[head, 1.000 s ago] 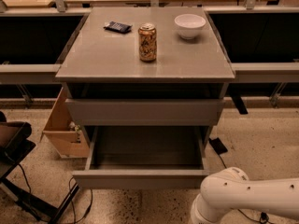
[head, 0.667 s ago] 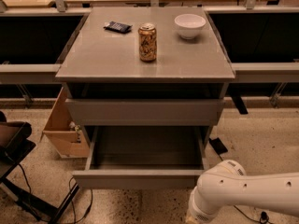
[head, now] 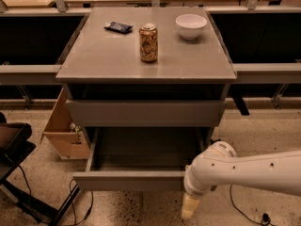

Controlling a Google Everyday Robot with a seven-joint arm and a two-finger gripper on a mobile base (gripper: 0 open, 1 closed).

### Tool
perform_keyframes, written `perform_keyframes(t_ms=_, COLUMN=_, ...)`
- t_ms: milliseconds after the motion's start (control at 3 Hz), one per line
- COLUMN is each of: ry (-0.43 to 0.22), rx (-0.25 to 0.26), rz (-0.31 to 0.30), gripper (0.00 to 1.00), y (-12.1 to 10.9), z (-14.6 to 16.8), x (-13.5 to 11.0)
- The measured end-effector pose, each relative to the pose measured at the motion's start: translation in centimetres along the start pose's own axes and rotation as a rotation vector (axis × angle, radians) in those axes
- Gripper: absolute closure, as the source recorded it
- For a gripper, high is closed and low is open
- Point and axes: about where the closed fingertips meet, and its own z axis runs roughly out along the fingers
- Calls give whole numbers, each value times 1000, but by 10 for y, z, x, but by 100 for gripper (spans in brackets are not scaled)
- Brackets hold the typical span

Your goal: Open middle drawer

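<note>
The middle drawer is pulled out, the second of the stacked grey fronts, and its plain grey tray shows bare inside. The top drawer front sits above it, under the cabinet top. My white arm reaches in from the right. My gripper hangs down from it at the lower right, just in front of and below the open drawer's right front corner. The lowest drawer is hidden under the open one.
On the cabinet top stand a can, a white bowl and a dark packet. A cardboard box sits left of the cabinet. A black chair and floor cables lie nearby.
My arm has moved left and further into view, closer to the open drawer's right front corner. The drawer has not visibly moved.
</note>
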Motion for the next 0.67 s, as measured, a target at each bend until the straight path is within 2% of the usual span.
perform_keyframes(t_ms=333, ry=-16, rx=36, rz=-7, gripper=0, y=-32, z=12, x=-2)
perform_keyframes(t_ms=667, ry=-4, rx=45, rz=7, gripper=0, y=-50, z=52, x=1)
